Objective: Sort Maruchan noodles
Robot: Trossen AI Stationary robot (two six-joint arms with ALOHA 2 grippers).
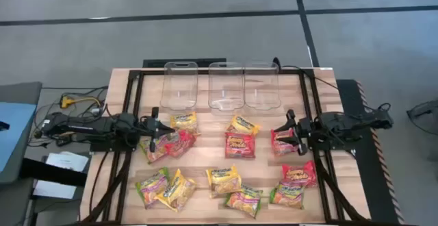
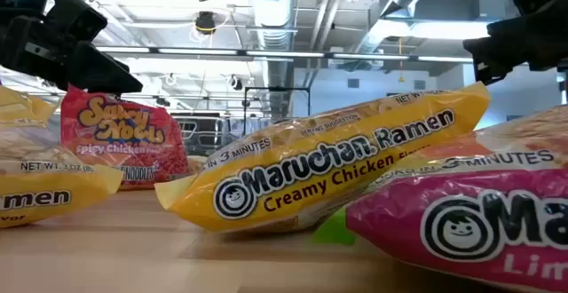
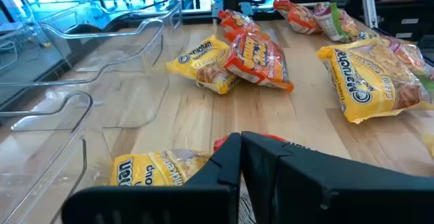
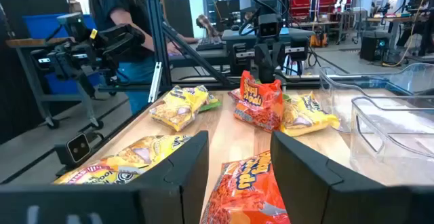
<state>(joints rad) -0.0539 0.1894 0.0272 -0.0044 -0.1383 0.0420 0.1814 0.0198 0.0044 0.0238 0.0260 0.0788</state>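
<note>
A: Where are the noodle packets (image 1: 240,146)?

B: Scattered over the middle and near part of the table (image 1: 205,164), with three clear bins (image 1: 222,85) along its far edge.

A: And the left gripper (image 1: 157,133)?

B: By the left edge, its fingers shut on nothing, above a red packet (image 4: 258,104). A yellow packet (image 1: 183,121) lies just beside it.

A: The right gripper (image 1: 287,138)?

B: By the right edge, fingers partly open, one on each side of another red packet (image 4: 245,190). It isn't holding it.
</note>
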